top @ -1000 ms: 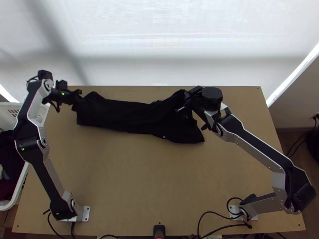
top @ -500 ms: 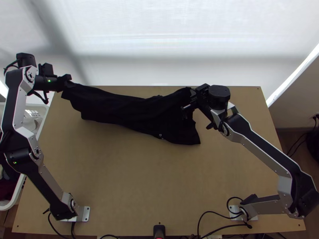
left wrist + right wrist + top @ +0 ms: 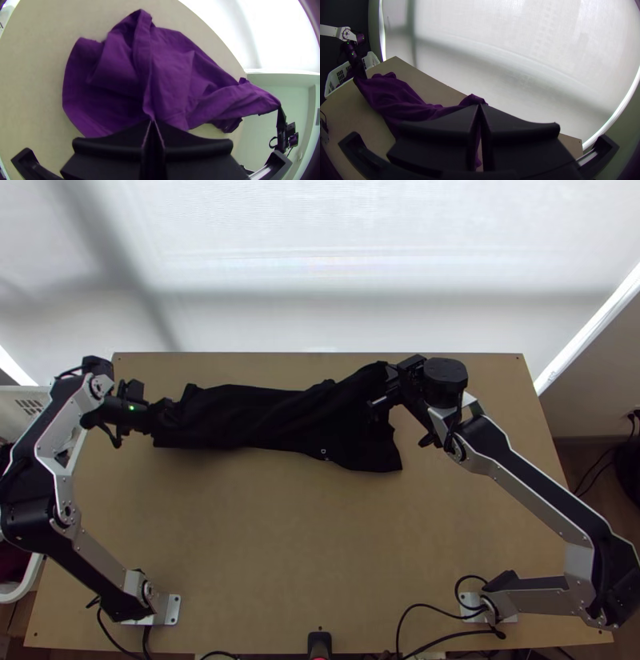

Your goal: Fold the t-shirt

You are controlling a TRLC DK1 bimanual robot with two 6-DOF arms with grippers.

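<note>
Currently listed: one t-shirt (image 3: 264, 416), bunched lengthwise across the bench's (image 3: 320, 540) far part, pinched near opposite ends by your left gripper (image 3: 152, 122) and right gripper (image 3: 480, 106). To spread it well, draw both grips apart gently and evenly, then lower them together.

Widest free room: bare table (image 3: 264, 532), center to lower middle of the top view, between left arm (image 3: 100, 576) and right arm (image 3: 528, 480). T-shirt (image 3: 264, 416) blocks the upper middle, running from left gripper (image 3: 164, 411) at upper left to right gripper (image 3: 387, 390) right of center. Narrow bare strip above it, then white screen (image 3: 320, 276). More bare wood upper right, beyond right arm, which cuts diagonally to lower right. Basket (image 3: 24, 408) at left edge. Cables (image 3: 432, 606) lower right of center; black device (image 3: 319, 642) bottom middle.
</note>
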